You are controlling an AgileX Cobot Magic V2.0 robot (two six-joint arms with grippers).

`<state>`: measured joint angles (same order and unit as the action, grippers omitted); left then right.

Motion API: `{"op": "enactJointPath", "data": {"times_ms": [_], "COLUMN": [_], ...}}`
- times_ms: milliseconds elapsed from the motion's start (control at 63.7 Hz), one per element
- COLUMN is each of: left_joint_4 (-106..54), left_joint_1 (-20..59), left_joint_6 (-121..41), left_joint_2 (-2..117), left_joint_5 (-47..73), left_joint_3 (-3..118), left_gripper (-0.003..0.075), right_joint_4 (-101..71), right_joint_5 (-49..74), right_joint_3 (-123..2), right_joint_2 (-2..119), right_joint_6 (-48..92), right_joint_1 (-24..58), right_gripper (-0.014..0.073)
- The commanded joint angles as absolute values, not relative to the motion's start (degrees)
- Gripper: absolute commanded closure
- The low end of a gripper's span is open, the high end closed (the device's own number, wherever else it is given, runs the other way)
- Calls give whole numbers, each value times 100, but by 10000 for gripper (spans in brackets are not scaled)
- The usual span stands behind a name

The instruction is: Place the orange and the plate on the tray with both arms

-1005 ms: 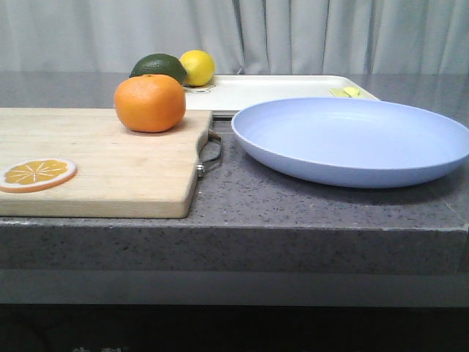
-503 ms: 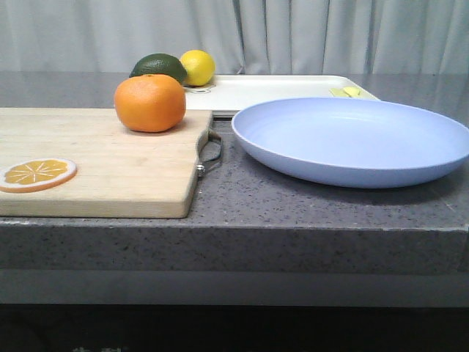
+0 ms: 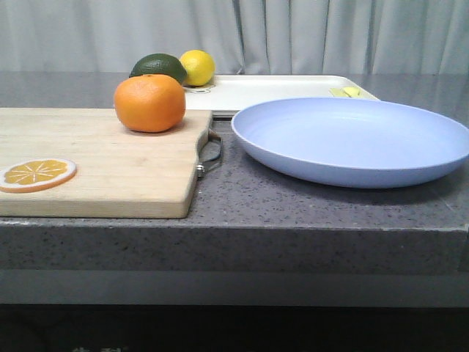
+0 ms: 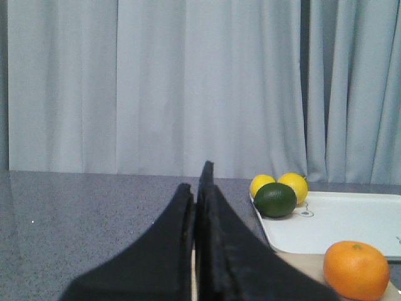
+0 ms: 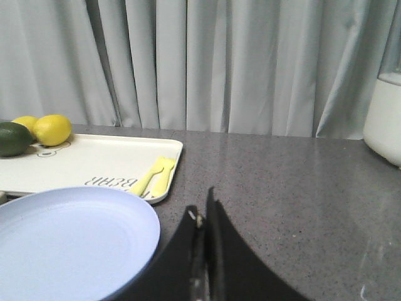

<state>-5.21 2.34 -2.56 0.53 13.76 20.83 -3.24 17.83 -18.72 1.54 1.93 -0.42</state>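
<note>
Nothing has moved. Both claws, left [image 4: 199, 188] and right [image 5: 203, 213], are pressed together, holding nothing. Orange [image 3: 149, 103] sits on board [image 3: 110, 165], firm, round, likely rolls: grip across its middle. Plate [image 3: 352, 141] lies near surface's [image 3: 293, 205] front edge, light, stiff: pinch rim.

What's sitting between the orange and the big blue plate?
In the front view, only the cutting board's edge with its metal handle and bare grey counter lie between the orange and the plate.

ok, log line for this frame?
orange: on cutting board | plate: on counter | tray: behind both | left gripper: shut | right gripper: shut
</note>
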Motion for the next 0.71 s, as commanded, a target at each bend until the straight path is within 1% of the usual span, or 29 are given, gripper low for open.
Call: {"op": "enactJointPath", "data": {"times_ms": [0, 141, 251, 424, 691], "left_joint_4": [-579, -579, -579, -579, -609], "left_joint_1": [224, 224, 224, 224, 224], "left_joint_6": [-208, -208, -208, -208, -208], "left_joint_2": [444, 1117, 1631, 2142, 2543], "left_joint_5": [1620, 2553, 3095, 3279, 3268], "left_joint_3": [2851, 3644, 3979, 3997, 3949], "left_gripper": [738, 738, 738, 738, 738], "right_joint_4": [-313, -302, -249, -244, -249], "right_joint_5": [1757, 2378, 2959, 3216, 3323], "right_joint_3": [-2542, -3201, -3515, -3548, -3548], "right_joint_2": [595, 1265, 1755, 2269, 2495], "right_joint_6": [200, 200, 205, 205, 205], "right_joint_1": [-64, -64, -64, -64, -64], "right_gripper": [662, 662, 662, 662, 662]}}
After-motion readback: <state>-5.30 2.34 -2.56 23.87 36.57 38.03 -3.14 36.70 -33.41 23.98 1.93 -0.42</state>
